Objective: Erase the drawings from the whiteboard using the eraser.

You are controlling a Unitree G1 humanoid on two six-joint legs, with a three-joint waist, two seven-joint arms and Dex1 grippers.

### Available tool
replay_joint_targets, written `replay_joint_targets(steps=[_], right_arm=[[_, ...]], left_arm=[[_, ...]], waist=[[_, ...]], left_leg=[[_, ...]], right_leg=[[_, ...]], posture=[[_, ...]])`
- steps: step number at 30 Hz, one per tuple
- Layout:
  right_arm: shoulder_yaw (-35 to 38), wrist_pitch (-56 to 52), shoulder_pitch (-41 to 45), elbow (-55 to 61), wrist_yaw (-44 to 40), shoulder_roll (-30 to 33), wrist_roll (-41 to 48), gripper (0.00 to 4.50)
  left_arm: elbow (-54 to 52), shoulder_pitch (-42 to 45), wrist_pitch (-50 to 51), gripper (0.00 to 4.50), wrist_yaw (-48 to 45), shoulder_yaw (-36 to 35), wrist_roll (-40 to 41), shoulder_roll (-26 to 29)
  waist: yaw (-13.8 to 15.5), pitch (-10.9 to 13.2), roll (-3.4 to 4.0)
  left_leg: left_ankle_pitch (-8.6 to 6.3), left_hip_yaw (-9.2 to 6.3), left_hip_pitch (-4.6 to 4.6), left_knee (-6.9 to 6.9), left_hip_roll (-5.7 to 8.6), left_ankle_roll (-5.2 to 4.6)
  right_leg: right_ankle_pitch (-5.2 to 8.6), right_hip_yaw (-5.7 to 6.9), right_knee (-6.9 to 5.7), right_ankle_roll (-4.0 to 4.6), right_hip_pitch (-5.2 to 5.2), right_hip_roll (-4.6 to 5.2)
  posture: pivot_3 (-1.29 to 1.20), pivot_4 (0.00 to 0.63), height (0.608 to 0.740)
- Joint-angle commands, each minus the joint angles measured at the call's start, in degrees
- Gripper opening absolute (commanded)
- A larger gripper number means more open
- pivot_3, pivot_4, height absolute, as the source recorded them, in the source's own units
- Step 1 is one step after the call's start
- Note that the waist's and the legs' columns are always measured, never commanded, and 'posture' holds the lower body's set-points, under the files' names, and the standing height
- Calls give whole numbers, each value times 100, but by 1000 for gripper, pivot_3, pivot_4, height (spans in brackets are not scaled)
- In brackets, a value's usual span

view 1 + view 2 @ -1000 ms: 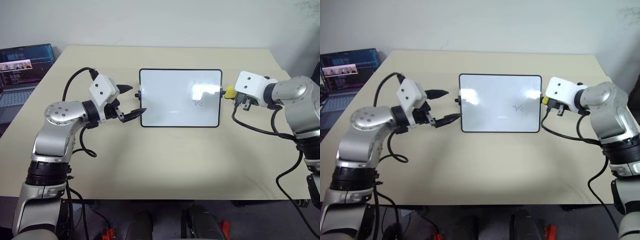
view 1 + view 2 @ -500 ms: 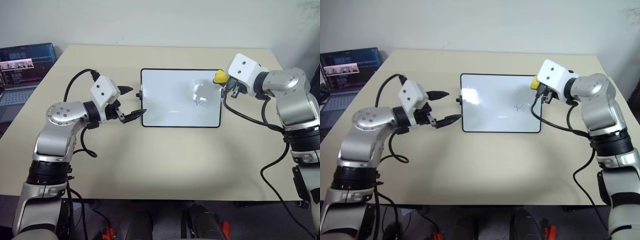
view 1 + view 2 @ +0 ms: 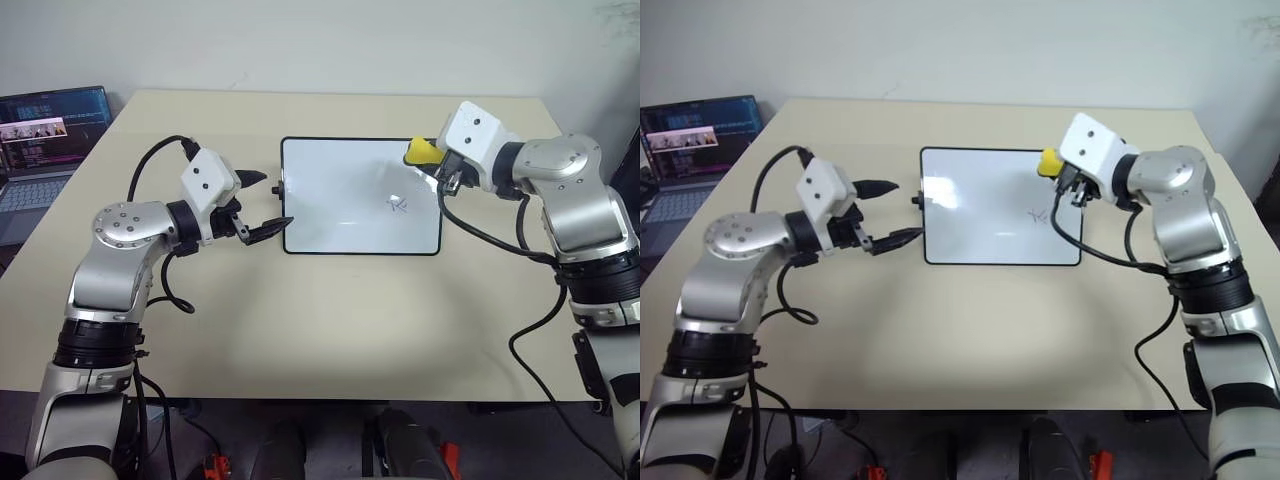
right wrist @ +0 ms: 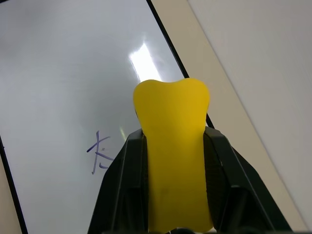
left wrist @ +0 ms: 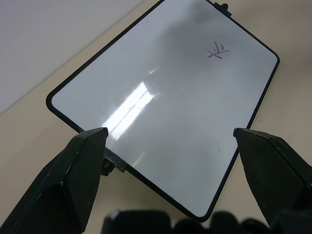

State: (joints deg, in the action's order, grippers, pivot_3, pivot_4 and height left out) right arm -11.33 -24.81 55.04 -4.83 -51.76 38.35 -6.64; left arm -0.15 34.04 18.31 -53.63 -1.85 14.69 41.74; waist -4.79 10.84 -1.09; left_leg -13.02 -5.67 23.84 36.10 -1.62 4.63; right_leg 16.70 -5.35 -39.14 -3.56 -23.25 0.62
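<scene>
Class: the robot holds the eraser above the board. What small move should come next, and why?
Probably lower the right gripper so the eraser meets the mark. The eraser hangs over the whiteboard's far right corner, and the mark is unwiped.

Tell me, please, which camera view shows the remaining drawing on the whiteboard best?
The left wrist view: the drawing sits unobstructed on the whiteboard, crossed strokes clear. The right wrist view shows it beside the eraser in the right hand, one end running behind a black finger. In both eye views it is a tiny scribble.
</scene>
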Motion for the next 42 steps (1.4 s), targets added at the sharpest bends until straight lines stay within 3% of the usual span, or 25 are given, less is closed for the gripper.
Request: replay_joint_targets(steps=[1, 11, 20, 26, 29, 38, 42], right_arm=[[146, 116, 129, 224, -11, 54, 71, 1112], [-92, 301, -190, -159, 143, 135, -290, 1112], [-482, 313, -128, -805, 889, -697, -729, 1112], [-761, -32, 63, -704, 831, -1140, -908, 1112], [-1156, -77, 90, -772, 661, -985, -1330, 1112], [-1401, -627, 231, -1122, 692, -1041, -1798, 1112], [-1536, -597, 203, -1401, 627, -776, -2056, 1112]], left_arm=[[-77, 122, -113, 4500, -25, -56, 18, 30], [-25, 112, -162, 4500, -65, 2, -24, 22], [132, 193, -250, 4500, -125, 138, -67, -101], [106, 174, -234, 4500, -139, 144, -44, -124], [68, 133, -216, 4500, -128, 123, -36, -113], [9, 88, -179, 4500, -93, 95, -13, -113], [28, 86, -187, 4500, -86, 81, -17, -102]], waist=[[0, 0, 0], [0, 0, 0], [-28, 0, 0], [-25, 0, 0], [-22, -1, 0], [-11, -1, 0], [-9, -1, -1]], left_leg=[[0, 0, 0, 0, 0, 0], [0, 0, 0, 1, 0, 0], [1, 1, -3, 2, 0, 0], [1, -1, -3, 3, 1, 1], [1, -2, -4, 4, 0, 1], [1, -3, -4, 7, 2, 1], [1, -4, -7, 27, 3, 1]], right_leg=[[0, 0, 0, 0, 0, 0], [0, 0, -1, 0, 0, 0], [0, -2, -10, 0, 0, -1], [0, -1, -9, 0, 0, 0], [0, 1, -13, 0, 0, -1], [0, 1, -18, 0, 0, 0], [0, 1, -40, 0, 1, 0]], posture=[[0, 150, 740], [0, 150, 740], [0, 150, 740], [0, 150, 740], [0, 150, 740], [0, 150, 740], [0, 150, 740]])
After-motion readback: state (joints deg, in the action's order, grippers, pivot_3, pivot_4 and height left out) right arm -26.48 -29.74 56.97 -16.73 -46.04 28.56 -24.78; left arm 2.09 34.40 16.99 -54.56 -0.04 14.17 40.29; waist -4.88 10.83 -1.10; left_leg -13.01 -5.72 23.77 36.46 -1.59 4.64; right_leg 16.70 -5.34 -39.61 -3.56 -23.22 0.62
